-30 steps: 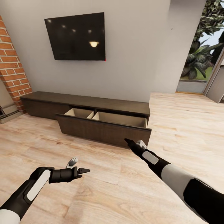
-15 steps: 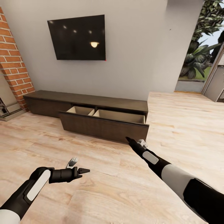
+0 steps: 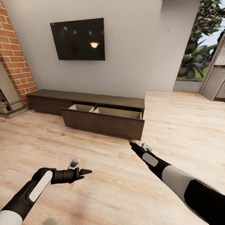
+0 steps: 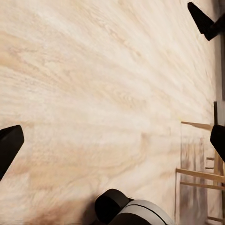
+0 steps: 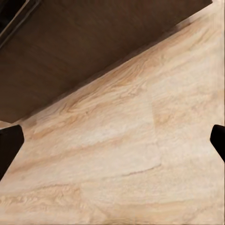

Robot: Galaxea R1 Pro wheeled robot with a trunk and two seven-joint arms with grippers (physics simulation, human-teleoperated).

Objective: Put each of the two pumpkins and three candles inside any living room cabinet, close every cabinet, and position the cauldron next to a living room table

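Your view shifts across the last second: the whole frame slides, the cabinet shrinks a bit and sits higher, more floor shows in front of you. That reads as the base backing off and turning slightly, not the furniture moving. Arms hold the same pose relative to the camera.

Cabinet is against the grey wall under the TV, brick fireplace off to its left. Its wide front drawer is pulled out, two pale compartments visible from above, and what I can see of them looks empty. The far-left panel looks closed.

Left gripper hovers over bare floor, fingers apart, nothing between them; the left wrist view agrees, dark fingertips at opposite edges with planks between. Right gripper points at the drawer's lower right corner, close to it but not touching. The right wrist view shows tips at both edges with floor and the dark drawer front between them, so it's apart and empty too.

My read: the drawer is staged open and you're pulling away to go fetch. Nothing is stowed yet by the look of it. No pumpkins, candles or cauldron in front of you, so next you need to turn toward the rest of the room. Remember that drawer has to be shut at the end.
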